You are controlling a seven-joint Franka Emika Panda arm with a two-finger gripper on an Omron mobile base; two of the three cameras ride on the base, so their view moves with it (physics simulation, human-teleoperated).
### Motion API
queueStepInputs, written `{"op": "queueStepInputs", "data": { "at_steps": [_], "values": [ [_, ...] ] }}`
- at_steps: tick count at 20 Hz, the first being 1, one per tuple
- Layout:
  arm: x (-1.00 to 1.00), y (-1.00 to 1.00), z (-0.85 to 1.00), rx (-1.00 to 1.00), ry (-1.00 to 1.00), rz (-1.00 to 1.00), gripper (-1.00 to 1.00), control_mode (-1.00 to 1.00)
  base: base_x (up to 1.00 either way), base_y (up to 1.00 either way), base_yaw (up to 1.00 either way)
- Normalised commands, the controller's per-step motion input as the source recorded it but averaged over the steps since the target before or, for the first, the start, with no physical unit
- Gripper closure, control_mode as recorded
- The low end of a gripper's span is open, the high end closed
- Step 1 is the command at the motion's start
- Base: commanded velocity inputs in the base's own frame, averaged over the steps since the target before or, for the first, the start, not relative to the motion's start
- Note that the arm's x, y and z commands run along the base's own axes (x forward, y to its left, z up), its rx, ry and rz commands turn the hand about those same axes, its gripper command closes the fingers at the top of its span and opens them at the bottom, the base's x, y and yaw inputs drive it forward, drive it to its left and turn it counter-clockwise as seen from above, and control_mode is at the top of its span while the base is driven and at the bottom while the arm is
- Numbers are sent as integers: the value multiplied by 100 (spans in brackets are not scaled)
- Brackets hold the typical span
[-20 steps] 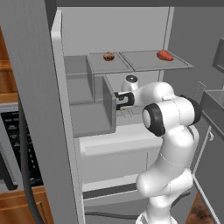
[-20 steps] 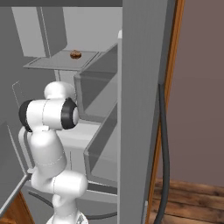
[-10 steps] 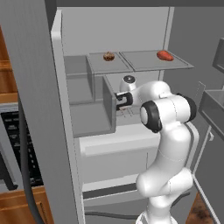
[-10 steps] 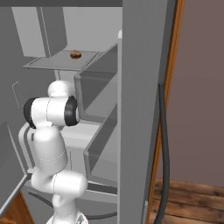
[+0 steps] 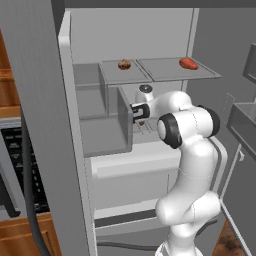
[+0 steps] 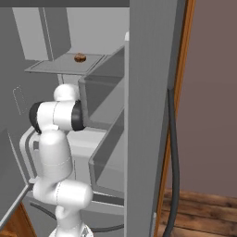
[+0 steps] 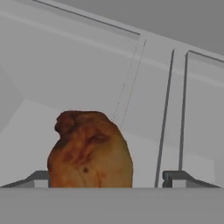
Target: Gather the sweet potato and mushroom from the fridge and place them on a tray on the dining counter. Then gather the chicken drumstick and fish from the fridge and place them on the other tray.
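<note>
The fridge (image 5: pixel 130 35) stands open with my arm reaching onto a middle shelf. In the hand view a brown roasted chicken drumstick (image 7: pixel 89 151) sits between my gripper's (image 7: pixel 107 179) fingertips. The left fingertip (image 7: pixel 39 178) is close to it and the right fingertip (image 7: pixel 175 177) stands well clear, so the gripper is open. From the left base view my gripper (image 5: pixel 140 119) is beside a door bin. On the upper shelf lie the brown mushroom (image 5: pixel 124 64) (image 6: pixel 80 57) and the reddish sweet potato (image 5: pixel 188 63). The fish, trays and dining counter are out of view.
The open left fridge door (image 5: pixel 40 100) with its grey bins (image 5: pixel 107 135) stands close on my hand's left. The right door (image 6: pixel 148 115) fills the right base view's middle, with a dark hose (image 6: pixel 172 162) hanging beside it. A glass shelf (image 5: pixel 165 70) sits just above my hand.
The arm's elbow has eased slightly leftward, deeper toward the shelf. The mushroom and sweet potato have stayed put.
</note>
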Motion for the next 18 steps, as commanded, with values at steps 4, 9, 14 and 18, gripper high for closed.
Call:
{"op": "queueStepInputs", "data": {
  "at_steps": [4,9,14,18],
  "values": [
    [-15,2,-41,-6,-1,0,100,-100,0,0,0],
    [-50,7,-32,-6,-9,0,100,-100,0,0,0],
    [-57,0,-13,0,-9,0,100,-100,0,0,0],
    [-79,0,14,1,-9,0,100,-100,0,0,0]
  ]
}}
